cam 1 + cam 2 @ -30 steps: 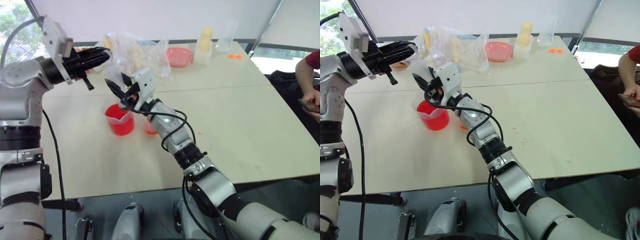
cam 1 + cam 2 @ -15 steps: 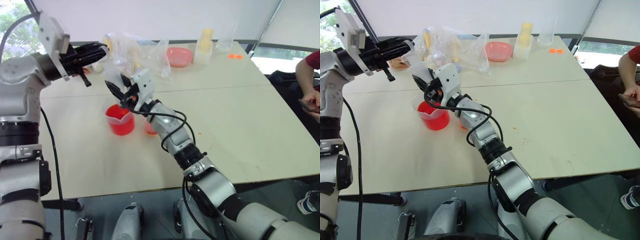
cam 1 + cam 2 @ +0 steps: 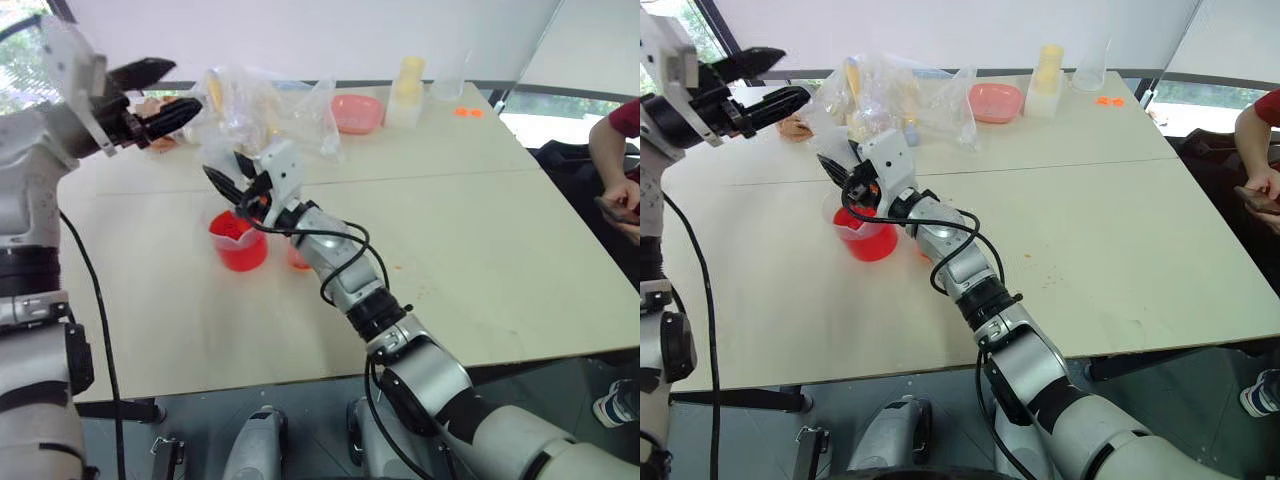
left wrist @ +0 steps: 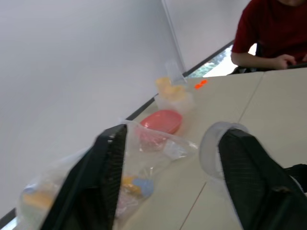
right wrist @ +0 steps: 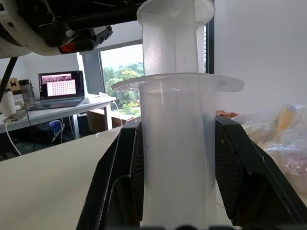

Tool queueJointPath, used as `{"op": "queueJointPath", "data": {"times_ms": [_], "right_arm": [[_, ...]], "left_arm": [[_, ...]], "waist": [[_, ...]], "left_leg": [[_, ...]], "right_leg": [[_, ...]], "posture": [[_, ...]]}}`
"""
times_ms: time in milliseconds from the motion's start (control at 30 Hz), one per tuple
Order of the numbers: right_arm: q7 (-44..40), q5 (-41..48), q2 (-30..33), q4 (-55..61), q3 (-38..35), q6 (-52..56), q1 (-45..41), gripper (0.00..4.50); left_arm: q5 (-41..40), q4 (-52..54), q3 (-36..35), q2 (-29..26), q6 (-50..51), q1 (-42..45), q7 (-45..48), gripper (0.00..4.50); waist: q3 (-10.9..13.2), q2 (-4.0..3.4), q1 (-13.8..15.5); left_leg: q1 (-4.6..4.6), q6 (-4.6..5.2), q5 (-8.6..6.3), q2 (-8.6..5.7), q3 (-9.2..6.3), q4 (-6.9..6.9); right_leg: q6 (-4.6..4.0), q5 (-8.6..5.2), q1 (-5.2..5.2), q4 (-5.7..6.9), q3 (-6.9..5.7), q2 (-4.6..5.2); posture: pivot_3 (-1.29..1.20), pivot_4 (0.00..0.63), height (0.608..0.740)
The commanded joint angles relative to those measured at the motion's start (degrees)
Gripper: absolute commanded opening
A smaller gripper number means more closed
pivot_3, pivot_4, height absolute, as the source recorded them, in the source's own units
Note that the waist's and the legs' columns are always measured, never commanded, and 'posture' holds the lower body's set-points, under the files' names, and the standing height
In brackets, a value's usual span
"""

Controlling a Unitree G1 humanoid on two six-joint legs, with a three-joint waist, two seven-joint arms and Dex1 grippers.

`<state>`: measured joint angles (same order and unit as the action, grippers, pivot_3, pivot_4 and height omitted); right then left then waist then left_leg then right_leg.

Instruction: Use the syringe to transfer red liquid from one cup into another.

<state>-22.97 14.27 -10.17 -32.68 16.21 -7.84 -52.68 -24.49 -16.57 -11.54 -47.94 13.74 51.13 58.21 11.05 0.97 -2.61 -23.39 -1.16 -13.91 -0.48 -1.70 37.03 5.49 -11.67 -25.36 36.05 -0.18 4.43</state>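
The left claw [image 3: 150, 95] has just sprung apart and drawn back from the white plunger, fingers now spread and empty above the surface [image 3: 480, 240]. The right claw [image 5: 175, 191] stays pressed on the large clear plastic syringe [image 5: 175, 143], held with its tip down in the wide clear beaker of red liquid [image 3: 240, 240]. With the plunger let go, the draw stroke looks finished and the transfer still to come. No brand, label or legible writing shows.

near table [image 3: 480, 250]: bare, passable | far edge: plastic bags [image 3: 262, 100], pink bowl [image 3: 356, 112] obstruct
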Motion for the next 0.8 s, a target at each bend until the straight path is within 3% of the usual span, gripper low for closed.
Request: {"op": "queueJointPath", "data": {"times_ms": [33,267,433,633,800], "right_arm": [[-0.65,1.39,-7.34,7.11,0.2,-1.73,0.97,1.41],[0.57,3.06,-6.95,9.81,-1.44,-0.27,-0.74,1.41],[2.99,7.72,-7.16,11.98,-5.56,3.17,-3.29,1.41],[6.96,13.92,-4.29,18.67,-11.13,9.78,-4.47,1.41],[9.28,13.07,3.41,29.69,-14.25,15.71,-0.45,1.41]], "left_arm": [[-2.33,4.91,-2.04,-3.29,5.08,-4.55,2.19,3.39],[-13.95,16.67,-13.03,-8.08,19.31,-20.03,4.17,3.39],[-17.42,21.18,-21.32,-3.69,22.1,-28.31,-4.34,3.39],[-17.4,25.03,-19.49,0.7,21.62,-30.55,-9.19,3.39],[-18.55,27.29,-15.32,2.71,21.94,-29.05,-9.36,3.39]], "waist": [[0.0,-0.01,-0.13],[0.01,-0.01,-0.54],[0.0,0.06,0.07],[0.0,0.06,0.36],[0.0,0.06,0.27]], "left_leg": [[0.0,0.0,0.0,0.0,0.01,-0.01],[0.04,0.0,0.0,0.17,-0.03,-0.04],[0.04,0.0,0.0,0.24,-0.11,-0.01],[0.04,-0.01,0.0,0.19,-0.14,0.0],[0.04,-0.01,0.0,0.19,-0.12,-0.02]], "right_leg": [[0.0,0.0,0.0,0.01,0.0,0.0],[-0.01,-0.01,-0.03,0.02,0.06,-0.01],[-0.02,-0.01,-0.01,-0.01,0.03,0.02],[-0.02,0.0,0.02,-0.02,0.03,0.1],[-0.03,0.0,-0.01,-0.02,0.03,0.09]], "posture": [[0.0,0.15,0.74],[0.0,0.15,0.74],[0.0,0.15,0.74],[0.0,0.15,0.74],[0.0,0.15,0.74]]}}
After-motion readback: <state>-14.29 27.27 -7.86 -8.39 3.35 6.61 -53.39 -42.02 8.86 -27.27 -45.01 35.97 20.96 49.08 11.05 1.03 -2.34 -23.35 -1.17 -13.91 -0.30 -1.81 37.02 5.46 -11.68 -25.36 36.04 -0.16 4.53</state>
